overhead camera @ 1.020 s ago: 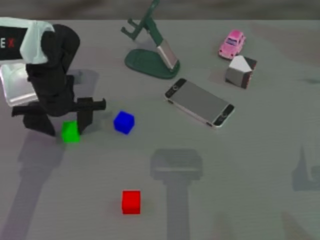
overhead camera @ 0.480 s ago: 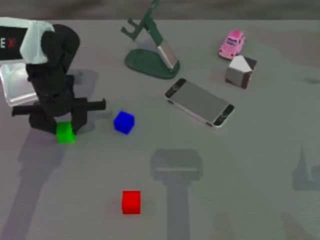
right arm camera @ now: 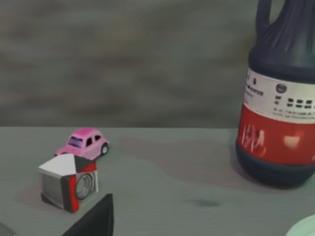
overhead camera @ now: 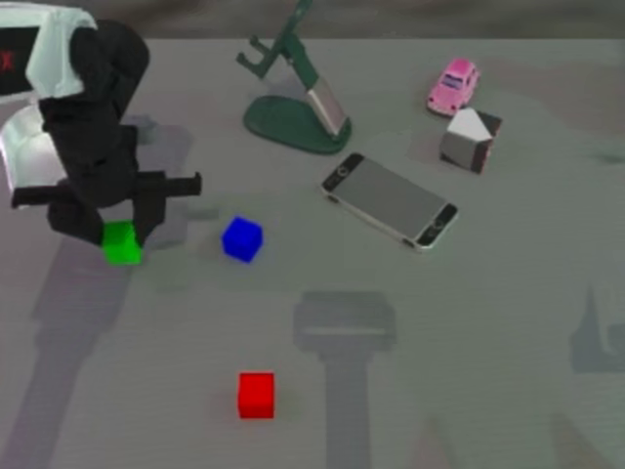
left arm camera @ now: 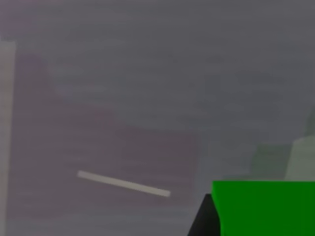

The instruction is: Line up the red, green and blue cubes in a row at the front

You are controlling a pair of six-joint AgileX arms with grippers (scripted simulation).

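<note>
Green cube (overhead camera: 121, 242) sits pinched in the left gripper (overhead camera: 119, 233), clear of the worktop (overhead camera: 469, 322) by the look of it: the left wrist view shows the cube's green face (left arm camera: 263, 209) held close under the camera with grey surface well behind it. Over the last second the cube has shifted up and away from the blue cube (overhead camera: 241, 239), and the arm has drawn back with it, so this reads as a lift after a grasp, not a placement.

Blue cube lies where it was, well apart from the gripper. Red cube (overhead camera: 256, 395) lies nearer the front than the blue cube, alone on the bare stretch beside a faint tool-shaped shadow (overhead camera: 344, 337). Neither has moved.

Judgement: one cube of three is in hand, none yet lined up by the arm. The red cube is the only one already at the front, so it makes the natural anchor for the row; the green cube likely goes down beside it, then the blue.

Clutter beyond the blue cube: dark green phone stand (overhead camera: 293, 107), smartphone (overhead camera: 391, 200), pink toy car (overhead camera: 452, 85), grey-and-white block (overhead camera: 469, 139). All untouched.

Right gripper is not seen in the top view; its wrist camera faces the toy car (right arm camera: 82, 141), the block (right arm camera: 69, 183) and a dark bottle (right arm camera: 278, 98). Parked, fingers cannot be told.
</note>
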